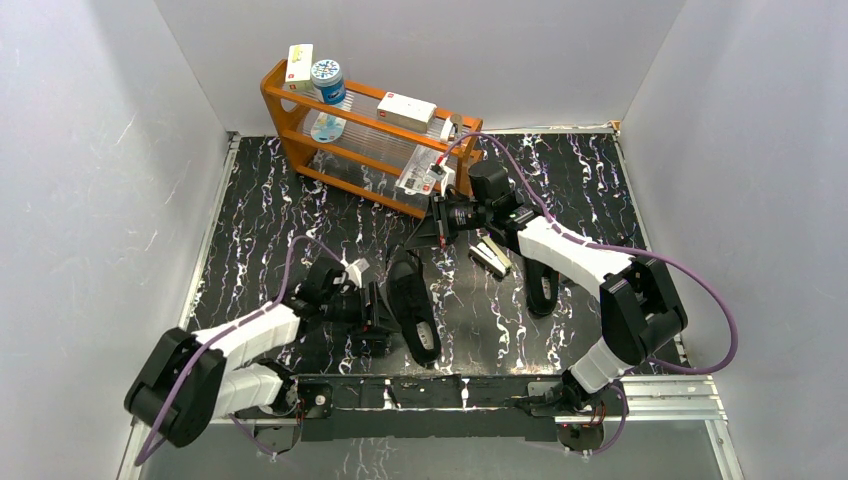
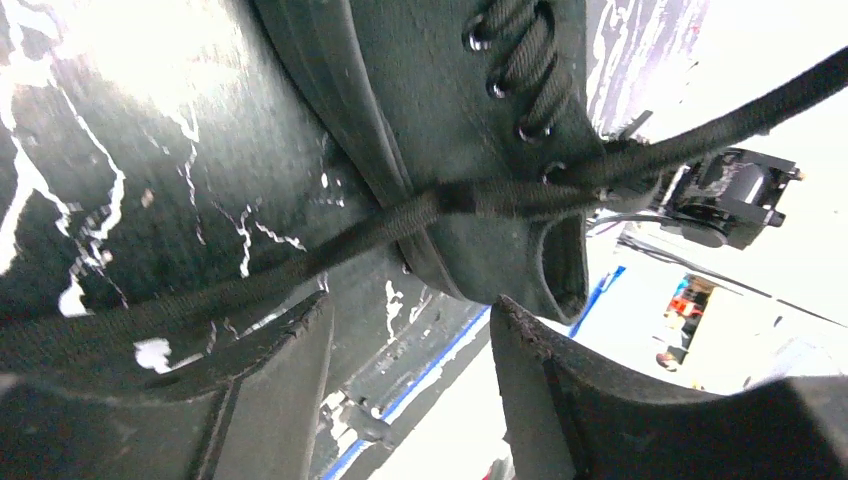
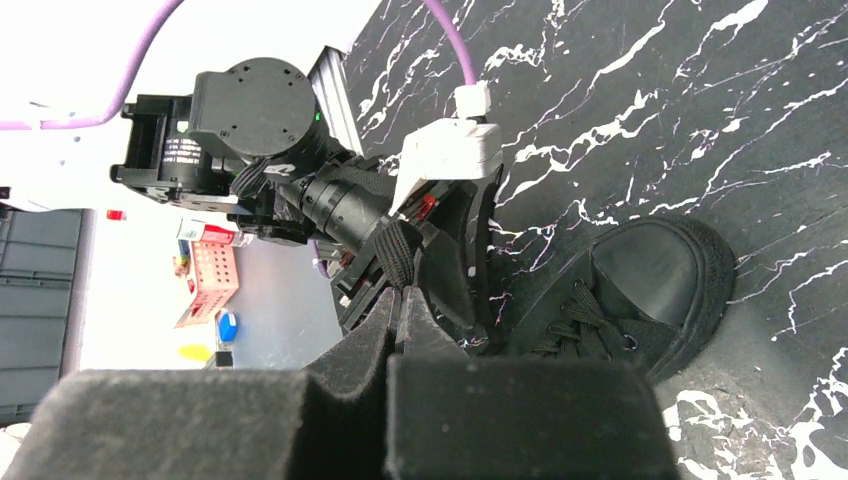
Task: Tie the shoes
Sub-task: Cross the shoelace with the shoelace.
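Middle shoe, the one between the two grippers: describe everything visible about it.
The middle shoe is an all-black low-top sneaker with a cloth-looking upper, a smooth rounded toe cap, small shiny eyelets and a crisscrossed black lace. It sits sole down on the marbled table, and no bow is visible. The lace is stretched taut away from the top eyelets. The right gripper is shut on a strand, while the left gripper sits open close beside the shoe.

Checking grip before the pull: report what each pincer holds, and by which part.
Right pincer is shut on a black lace of the shoe, along its free length. Left pincer stands open; another strand runs past one finger, unpinched.
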Robot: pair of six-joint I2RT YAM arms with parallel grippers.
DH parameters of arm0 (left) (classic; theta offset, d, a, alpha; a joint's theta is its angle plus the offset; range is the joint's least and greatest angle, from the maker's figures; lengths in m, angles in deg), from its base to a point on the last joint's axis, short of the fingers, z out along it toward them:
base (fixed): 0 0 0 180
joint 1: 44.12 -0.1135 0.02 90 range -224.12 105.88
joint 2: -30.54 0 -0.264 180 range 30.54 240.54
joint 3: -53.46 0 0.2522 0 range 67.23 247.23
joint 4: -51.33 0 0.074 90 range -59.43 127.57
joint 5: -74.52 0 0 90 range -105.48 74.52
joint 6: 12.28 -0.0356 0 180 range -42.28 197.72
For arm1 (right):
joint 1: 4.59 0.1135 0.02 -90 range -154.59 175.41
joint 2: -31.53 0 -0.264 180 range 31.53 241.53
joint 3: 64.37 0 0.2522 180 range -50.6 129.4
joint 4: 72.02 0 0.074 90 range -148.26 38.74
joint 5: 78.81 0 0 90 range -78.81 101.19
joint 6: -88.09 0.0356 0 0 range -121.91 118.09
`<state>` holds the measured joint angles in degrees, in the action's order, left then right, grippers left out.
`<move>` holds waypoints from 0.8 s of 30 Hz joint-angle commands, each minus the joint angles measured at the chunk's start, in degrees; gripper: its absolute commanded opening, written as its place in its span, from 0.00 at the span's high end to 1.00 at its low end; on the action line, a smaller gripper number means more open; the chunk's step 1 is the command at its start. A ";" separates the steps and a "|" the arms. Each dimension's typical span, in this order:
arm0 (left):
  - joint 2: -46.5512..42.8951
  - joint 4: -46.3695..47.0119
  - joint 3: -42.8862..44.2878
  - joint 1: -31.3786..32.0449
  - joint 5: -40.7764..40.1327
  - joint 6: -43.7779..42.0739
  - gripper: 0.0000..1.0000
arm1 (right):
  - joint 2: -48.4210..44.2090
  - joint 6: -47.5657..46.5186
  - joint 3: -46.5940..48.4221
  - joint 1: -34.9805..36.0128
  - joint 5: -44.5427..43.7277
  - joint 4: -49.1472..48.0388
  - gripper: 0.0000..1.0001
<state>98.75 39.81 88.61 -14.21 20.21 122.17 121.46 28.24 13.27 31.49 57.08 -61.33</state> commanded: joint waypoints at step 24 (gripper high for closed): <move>-0.32 -18.44 13.51 2.26 -8.63 -8.20 0.39 | -5.36 2.07 0.89 0.31 0.97 -2.25 1.00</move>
<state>93.74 20.25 101.90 -12.05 11.64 122.78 118.40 30.52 13.25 31.53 57.67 -61.90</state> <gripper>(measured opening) 0.632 0.011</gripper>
